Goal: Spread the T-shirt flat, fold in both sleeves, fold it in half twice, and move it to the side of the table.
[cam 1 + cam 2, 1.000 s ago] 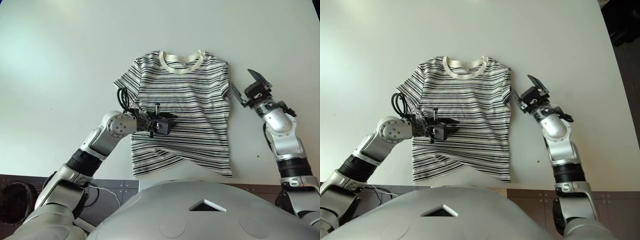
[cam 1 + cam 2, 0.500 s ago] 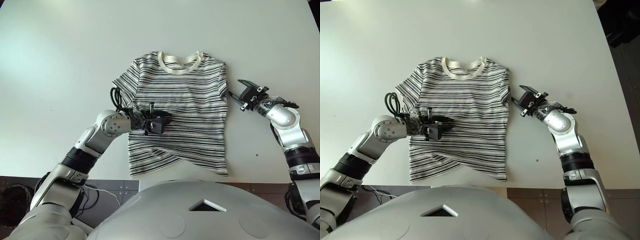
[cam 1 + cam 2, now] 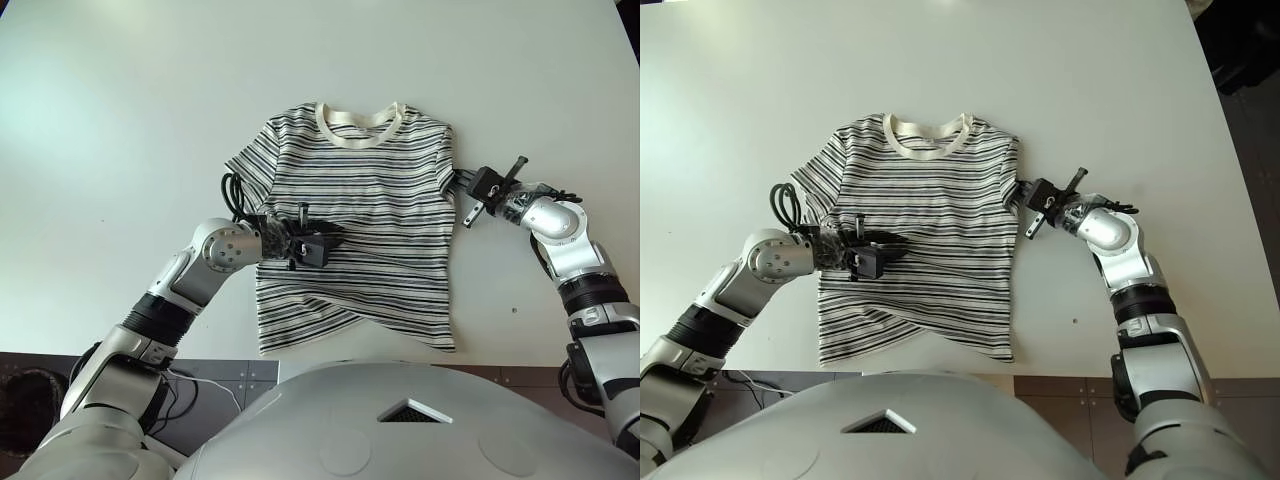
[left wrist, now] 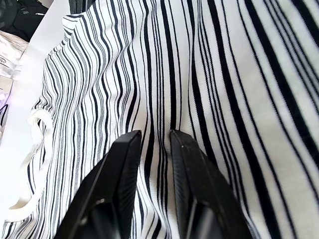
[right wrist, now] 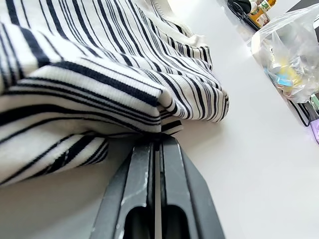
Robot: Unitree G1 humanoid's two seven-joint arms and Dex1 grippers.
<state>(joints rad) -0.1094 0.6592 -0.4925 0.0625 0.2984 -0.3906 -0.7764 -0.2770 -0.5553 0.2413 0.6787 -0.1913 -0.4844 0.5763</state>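
The left claw (image 3: 322, 240) rests part open on the striped T-shirt (image 3: 375, 205), which lies flat on the white worktop (image 3: 150, 120) beneath it. Farther off, the right claw (image 3: 464, 183) is pinched together on the sleeve hem, with the collar (image 3: 360, 122) beyond both claws.

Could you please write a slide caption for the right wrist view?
Right gripper shut on the sleeve edge of the striped T-shirt lying on the white table.

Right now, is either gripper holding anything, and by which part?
Right gripper is shut on the T-shirt, at the sleeve edge on the robot's right. Left gripper lies on its middle; a hold cannot be told.
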